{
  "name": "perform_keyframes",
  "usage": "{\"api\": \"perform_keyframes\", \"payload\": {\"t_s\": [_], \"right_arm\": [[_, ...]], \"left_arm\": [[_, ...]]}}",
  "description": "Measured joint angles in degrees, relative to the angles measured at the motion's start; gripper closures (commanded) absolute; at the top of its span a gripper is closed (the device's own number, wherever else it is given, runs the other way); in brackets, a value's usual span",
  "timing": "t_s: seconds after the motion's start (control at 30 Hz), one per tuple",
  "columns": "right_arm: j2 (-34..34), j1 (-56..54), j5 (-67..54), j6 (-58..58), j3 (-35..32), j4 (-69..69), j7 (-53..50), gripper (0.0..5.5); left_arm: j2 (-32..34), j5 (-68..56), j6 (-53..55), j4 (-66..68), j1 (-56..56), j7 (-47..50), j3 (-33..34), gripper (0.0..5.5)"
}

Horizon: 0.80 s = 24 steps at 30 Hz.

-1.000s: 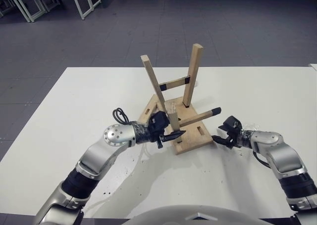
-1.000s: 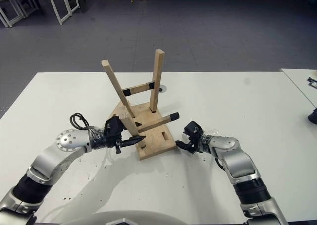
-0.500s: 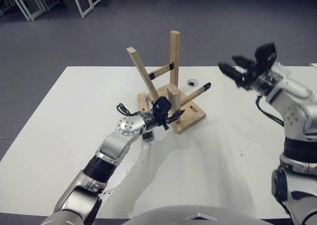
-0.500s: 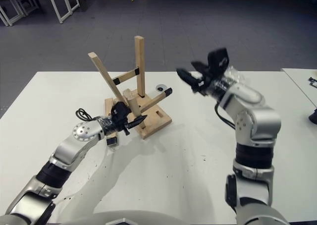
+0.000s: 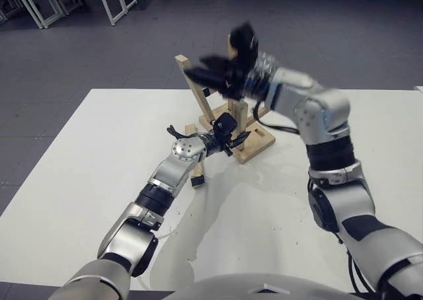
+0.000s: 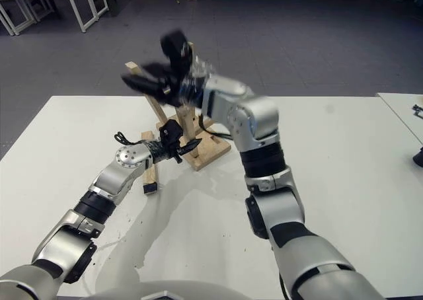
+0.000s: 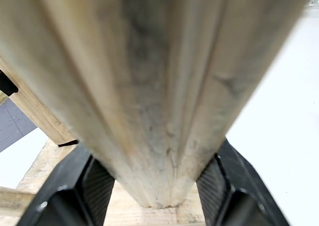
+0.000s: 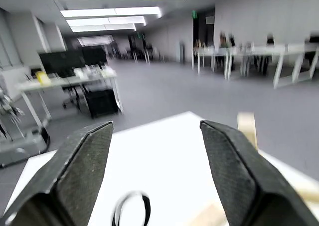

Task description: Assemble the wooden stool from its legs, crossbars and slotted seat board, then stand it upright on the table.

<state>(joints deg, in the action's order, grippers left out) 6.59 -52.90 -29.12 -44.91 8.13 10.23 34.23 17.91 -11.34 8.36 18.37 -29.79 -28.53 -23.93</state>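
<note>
Pale wooden stool, half-built, rests seat-down; left hand clamps a leg, right hand gapes empty above it.

Pale bare-wood stool, matt white table, black textured left end effector fingers

Silver and black robot
Left arm and right arm glossy silver; left tool and right tool black; cable loops by round cap.

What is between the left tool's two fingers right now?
A wooden stool leg, clamped between the fingers of the left tool, its end meeting the seat board; the left wrist view shows it.
</note>
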Motion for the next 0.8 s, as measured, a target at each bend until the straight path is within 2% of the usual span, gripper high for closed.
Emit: {"api": "perform_keyframes", "payload": {"t_s": [0.1,0.13,0.2,0.27,0.4,0.5,0.6,0.67,0.8], "right_arm": [[0.8,-0.1,0.1,0.0,0.2,-0.5,0.7,2.31],[0.7,0.0,-0.5,-1.1,-1.6,-1.0,0.0,2.31],[0.8,0.4,-2.9,-3.4,-5.9,-1.7,-2.1,2.31],[1.1,-0.1,-7.9,-5.3,-13.2,-5.3,-4.8,2.31],[2.9,-3.5,-13.5,-6.3,-22.2,-9.4,-9.5,2.31],[5.7,-3.1,-16.4,-7.4,-27.5,-11.9,-12.2,2.31],[8.2,0.0,-18.2,-7.2,-31.9,-14.9,-15.6,2.31],[9.7,4.2,-17.5,-6.4,-33.0,-15.7,-17.5,2.31],[13.1,12.7,-10.8,-1.5,-32.9,-13.6,-19.0,2.31]], "left_arm": [[-0.1,0.4,0.0,-0.3,0.0,-0.2,0.0,3.46],[0.1,0.4,0.2,-0.8,0.2,-0.1,0.0,3.08],[1.4,3.2,2.0,-1.5,1.7,-0.7,-0.4,2.79],[2.3,3.8,3.5,-1.4,9.8,-1.3,-0.7,2.48],[2.0,2.5,5.0,-8.6,11.5,-1.5,4.0,2.48],[3.2,1.4,7.9,-16.5,18.6,-1.2,7.2,2.48],[4.4,0.2,12.9,-27.9,29.1,3.7,14.0,2.48],[2.5,0.4,16.3,-34.3,33.0,9.5,17.6,2.48],[-3.1,3.8,24.5,-42.4,36.8,20.4,19.1,2.48]]}}
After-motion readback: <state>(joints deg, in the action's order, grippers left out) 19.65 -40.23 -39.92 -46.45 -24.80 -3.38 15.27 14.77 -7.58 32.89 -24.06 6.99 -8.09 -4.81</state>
